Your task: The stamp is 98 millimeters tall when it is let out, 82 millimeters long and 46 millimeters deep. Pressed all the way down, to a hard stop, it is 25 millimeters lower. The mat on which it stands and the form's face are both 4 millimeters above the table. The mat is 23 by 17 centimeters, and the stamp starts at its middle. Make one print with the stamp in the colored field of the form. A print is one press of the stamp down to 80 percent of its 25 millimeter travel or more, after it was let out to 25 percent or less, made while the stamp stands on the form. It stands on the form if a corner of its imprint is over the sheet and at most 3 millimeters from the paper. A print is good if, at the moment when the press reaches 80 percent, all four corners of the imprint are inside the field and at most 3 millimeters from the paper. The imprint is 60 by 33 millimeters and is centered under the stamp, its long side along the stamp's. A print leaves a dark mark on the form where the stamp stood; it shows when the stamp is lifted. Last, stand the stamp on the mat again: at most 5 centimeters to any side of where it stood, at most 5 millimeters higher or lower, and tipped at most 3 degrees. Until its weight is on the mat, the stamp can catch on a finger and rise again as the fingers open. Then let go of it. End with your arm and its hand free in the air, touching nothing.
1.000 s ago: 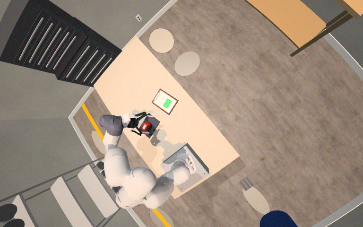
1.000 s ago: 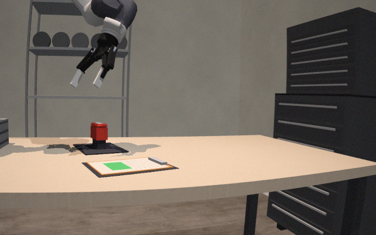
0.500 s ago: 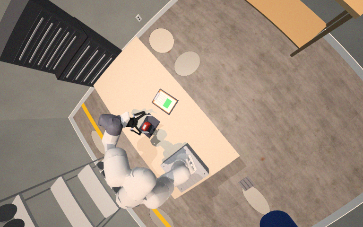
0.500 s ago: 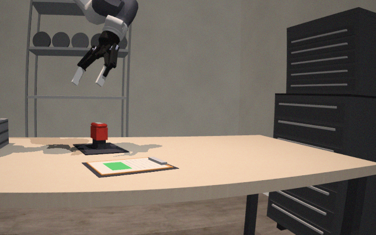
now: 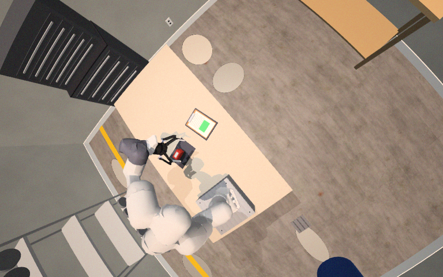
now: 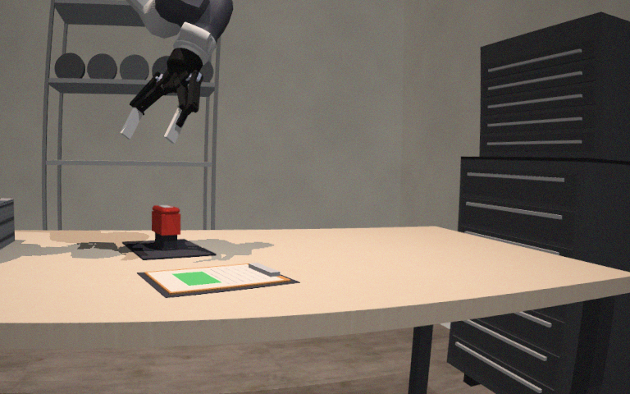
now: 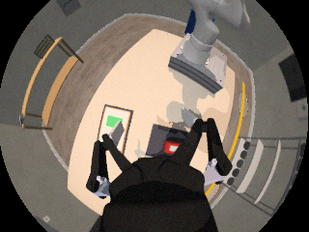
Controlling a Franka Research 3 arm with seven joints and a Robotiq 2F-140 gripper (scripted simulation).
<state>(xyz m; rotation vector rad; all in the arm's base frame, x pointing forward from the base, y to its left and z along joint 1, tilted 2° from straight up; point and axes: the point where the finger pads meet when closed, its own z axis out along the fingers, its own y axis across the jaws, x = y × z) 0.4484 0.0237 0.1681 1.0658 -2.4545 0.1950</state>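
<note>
The red stamp stands upright at the middle of the dark mat. The form on its clipboard lies in front of the mat; its green field bears no mark. My gripper is open and empty. It hangs tilted, high above the table and a little to the left of the stamp in the side view.
The robot's grey base plate sits on the table beside the mat. A dark drawer cabinet stands at the table's right end. A shelf rack stands behind the arm.
</note>
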